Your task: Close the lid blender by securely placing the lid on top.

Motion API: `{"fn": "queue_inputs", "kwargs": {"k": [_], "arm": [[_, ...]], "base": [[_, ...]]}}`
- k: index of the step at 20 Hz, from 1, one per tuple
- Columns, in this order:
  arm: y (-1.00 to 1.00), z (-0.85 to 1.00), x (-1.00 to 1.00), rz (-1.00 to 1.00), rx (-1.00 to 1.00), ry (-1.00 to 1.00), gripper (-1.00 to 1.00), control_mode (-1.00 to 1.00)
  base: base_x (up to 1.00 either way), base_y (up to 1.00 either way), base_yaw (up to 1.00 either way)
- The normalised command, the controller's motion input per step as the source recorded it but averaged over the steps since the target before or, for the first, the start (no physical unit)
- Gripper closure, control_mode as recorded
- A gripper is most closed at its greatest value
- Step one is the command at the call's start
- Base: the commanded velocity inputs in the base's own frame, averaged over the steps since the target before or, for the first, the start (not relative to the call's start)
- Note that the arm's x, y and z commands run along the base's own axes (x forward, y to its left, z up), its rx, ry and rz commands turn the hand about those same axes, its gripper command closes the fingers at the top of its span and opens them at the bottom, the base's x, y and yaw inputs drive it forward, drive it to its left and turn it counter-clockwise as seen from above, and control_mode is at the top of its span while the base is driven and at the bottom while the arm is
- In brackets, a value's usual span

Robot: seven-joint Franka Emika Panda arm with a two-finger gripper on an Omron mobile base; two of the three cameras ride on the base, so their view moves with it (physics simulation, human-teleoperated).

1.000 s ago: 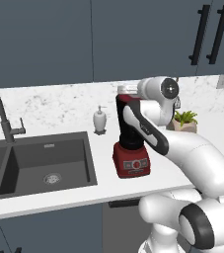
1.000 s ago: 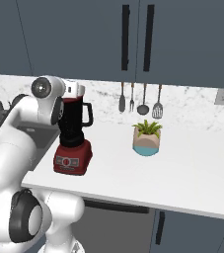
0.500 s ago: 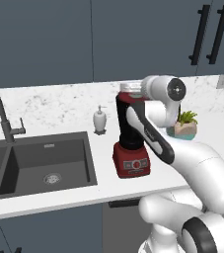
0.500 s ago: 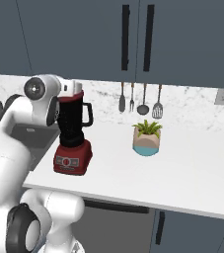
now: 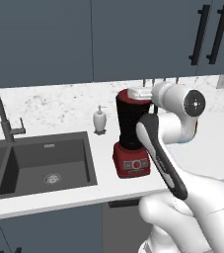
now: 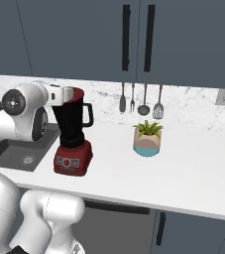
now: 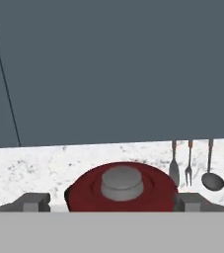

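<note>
Closest in the hand view, the gripper [image 7: 111, 202] has its two finger tips [image 7: 33, 201] spread wide, one at 9 o'clock and one at 3 o'clock of the lid [image 7: 122, 188]; the red disc with its grey cap sits between them, but whether the pads press its rim cannot be told. Beyond it run the speckled backsplash [image 7: 44, 165] and, toward 3 o'clock, the hanging utensils [image 7: 202, 165], with dark cabinet fronts [image 7: 113, 69] above. From the left base view the lid [image 5: 131, 94] lies level on top of the blender [image 5: 131, 133], whose black jar stands upright on its red base on the counter [image 5: 217, 143]. At the blender's 9 o'clock stands a soap dispenser [image 5: 100, 120], then the sink [image 5: 39, 160] and the faucet [image 5: 2, 118]. In the right base view a potted plant [image 6: 147, 138] sits well apart at the blender's [image 6: 74, 134] 3 o'clock
</note>
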Motion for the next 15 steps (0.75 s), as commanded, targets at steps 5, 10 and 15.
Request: {"fn": "queue_inputs", "kwargs": {"k": [5, 10, 15], "arm": [[-0.34, 0.25, -0.98, -0.07, 0.01, 0.07, -1.00, -1.00], [-0.48, 0.05, -0.98, -0.11, 0.00, 0.11, -1.00, -1.00], [-0.39, -0.14, -0.58, -0.03, 0.00, 0.01, -1.00, -1.00]], "base": [[0.00, 0.00, 0.00], [0.00, 0.00, 0.00], [0.00, 0.00, 0.00]]}}
